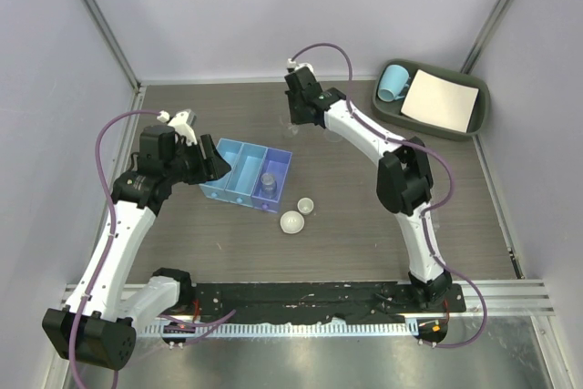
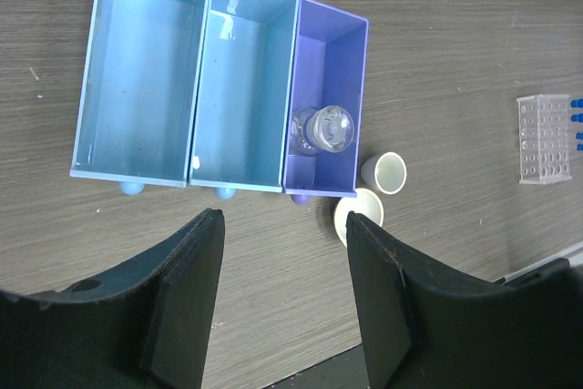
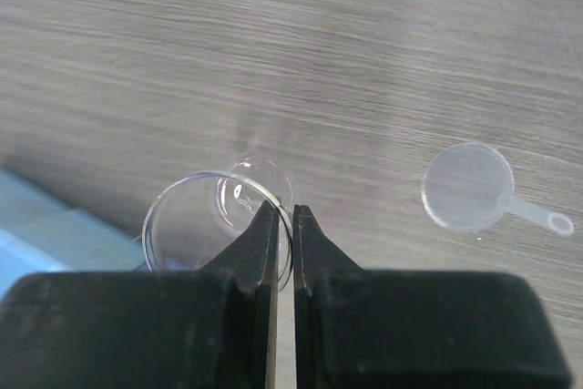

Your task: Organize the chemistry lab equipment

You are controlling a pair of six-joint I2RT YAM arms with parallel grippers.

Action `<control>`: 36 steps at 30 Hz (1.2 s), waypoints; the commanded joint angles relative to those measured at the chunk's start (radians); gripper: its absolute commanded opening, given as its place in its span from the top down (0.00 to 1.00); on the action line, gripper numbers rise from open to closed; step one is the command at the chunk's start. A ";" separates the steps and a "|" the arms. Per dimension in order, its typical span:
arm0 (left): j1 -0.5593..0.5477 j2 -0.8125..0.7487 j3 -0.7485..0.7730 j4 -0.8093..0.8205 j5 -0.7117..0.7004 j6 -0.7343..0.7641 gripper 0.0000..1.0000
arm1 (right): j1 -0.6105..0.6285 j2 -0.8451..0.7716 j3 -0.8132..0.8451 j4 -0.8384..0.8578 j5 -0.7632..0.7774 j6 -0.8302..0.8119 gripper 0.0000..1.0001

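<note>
Clear round beaker (image 3: 209, 225): my right fingers (image 3: 262, 248) pinch its thin rim; left fingers (image 2: 191, 298) apart over grained surface (image 2: 455, 43).

Item 1, left arm (image 1: 117, 230): I have it rising from 7 o'clock, wrist turned toward 3 o'clock. Left gripper (image 2: 284, 225): jaws standing apart.
Item 2, right arm (image 1: 401, 184): rooted at 5 o'clock, forearm reaching toward 10 o'clock. Right gripper (image 3: 281, 216): jaws pinched on the rim of a clear beaker (image 3: 191, 225).

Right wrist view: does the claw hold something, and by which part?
Yes: the right claw is shut on the small clear beaker, pinching its thin rim, one finger inside and one outside.
</note>
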 commanded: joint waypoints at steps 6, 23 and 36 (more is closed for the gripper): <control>-0.004 -0.008 0.003 0.030 0.010 0.006 0.40 | 0.132 -0.257 -0.026 -0.007 0.043 -0.124 0.99; -0.003 -0.008 -0.001 0.030 0.010 0.009 0.40 | 0.235 -0.361 -0.227 -0.042 0.026 -0.155 0.99; -0.004 -0.008 0.000 0.029 0.007 0.011 0.40 | 0.258 -0.328 -0.306 0.015 0.020 -0.131 0.99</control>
